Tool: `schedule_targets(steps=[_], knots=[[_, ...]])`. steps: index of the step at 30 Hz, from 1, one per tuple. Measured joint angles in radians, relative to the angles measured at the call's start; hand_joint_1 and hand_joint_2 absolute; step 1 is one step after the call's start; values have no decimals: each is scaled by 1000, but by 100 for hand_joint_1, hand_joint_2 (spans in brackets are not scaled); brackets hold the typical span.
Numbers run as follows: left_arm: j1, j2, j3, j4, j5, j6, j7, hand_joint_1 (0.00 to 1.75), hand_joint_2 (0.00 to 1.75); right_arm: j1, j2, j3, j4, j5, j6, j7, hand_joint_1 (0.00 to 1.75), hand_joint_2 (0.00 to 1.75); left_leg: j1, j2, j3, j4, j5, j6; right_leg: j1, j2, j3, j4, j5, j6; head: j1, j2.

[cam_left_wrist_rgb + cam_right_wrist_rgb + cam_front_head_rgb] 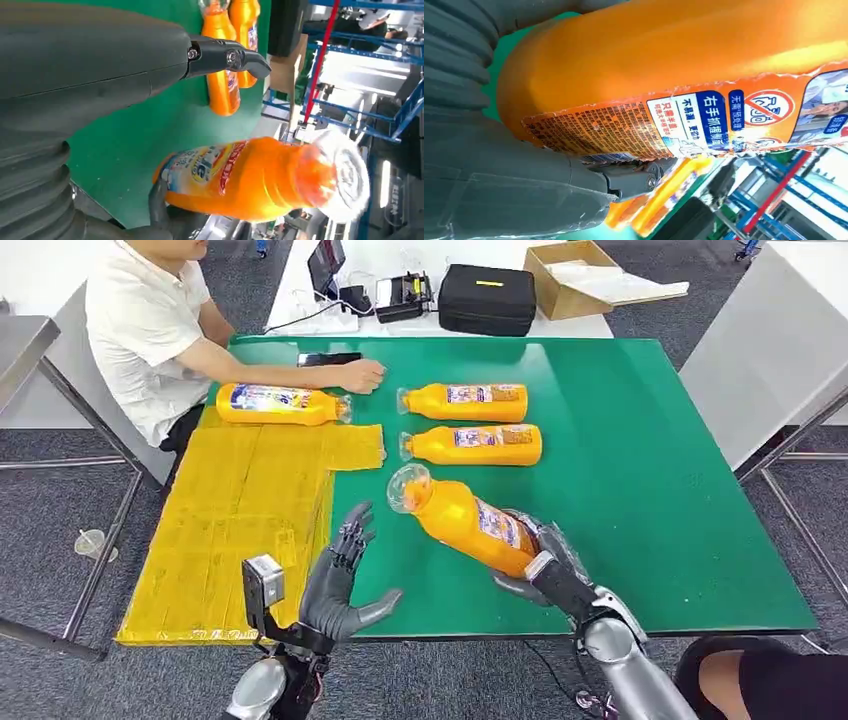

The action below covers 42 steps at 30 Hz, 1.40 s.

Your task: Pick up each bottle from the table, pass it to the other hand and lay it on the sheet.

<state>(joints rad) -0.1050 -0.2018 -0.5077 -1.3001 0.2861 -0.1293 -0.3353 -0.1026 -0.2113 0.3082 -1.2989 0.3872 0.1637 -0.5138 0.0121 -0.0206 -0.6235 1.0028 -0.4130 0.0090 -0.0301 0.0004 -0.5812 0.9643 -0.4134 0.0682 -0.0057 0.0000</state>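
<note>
My right hand (545, 565) grips an orange bottle (462, 520) by its base and holds it tilted above the green table (650, 490), clear cap toward my left hand. The same bottle (250, 177) looms close in the left wrist view, and its label (724, 120) is up against the right wrist camera. My left hand (340, 580) is open just left of the bottle, fingers spread, not touching it. Two more orange bottles (465, 401) (472, 444) lie side by side on the table. A further bottle (280, 404) lies at the far end of the yellow sheet (240, 530).
A person in a white shirt (145, 325) sits at the far left corner with a hand (360, 375) resting on the table beside a dark phone (328, 359). Behind the table stand a black case (487, 298) and a cardboard box (580, 275).
</note>
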Motion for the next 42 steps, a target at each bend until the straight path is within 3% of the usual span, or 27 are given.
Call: schedule_targets(steps=[12, 22, 33, 42], knots=[[-24, 0, -19, 11, -75, 11, -22, 0, 175, -15, 50, 34, 30, 46, 25, -13, 175, 175, 0, 0, 0, 0, 0, 0, 0, 0, 0, 0, 0, 0, 0, 0], [-81, -31, -37, 39, -3, -20, -21, 0, 175, -74, 122, 138, 153, 68, 13, -47, 175, 175, 0, 0, 0, 0, 1, 0, 0, 0, 0, 0, 0, 0, 0, 0], [-115, -41, -26, 88, 263, -151, 21, 0, 175, -142, 143, 216, 243, 60, 8, -112, 175, 175, 0, 0, -1, 0, 1, 0, 0, 0, -1, 0, 0, 0, 0, 0], [-131, -46, -24, 118, 283, -158, 24, 0, 175, -165, 150, 241, 272, 54, 14, -116, 175, 175, 0, 0, -2, 0, 1, 0, 0, 0, -2, 1, 0, 0, 0, 0]])
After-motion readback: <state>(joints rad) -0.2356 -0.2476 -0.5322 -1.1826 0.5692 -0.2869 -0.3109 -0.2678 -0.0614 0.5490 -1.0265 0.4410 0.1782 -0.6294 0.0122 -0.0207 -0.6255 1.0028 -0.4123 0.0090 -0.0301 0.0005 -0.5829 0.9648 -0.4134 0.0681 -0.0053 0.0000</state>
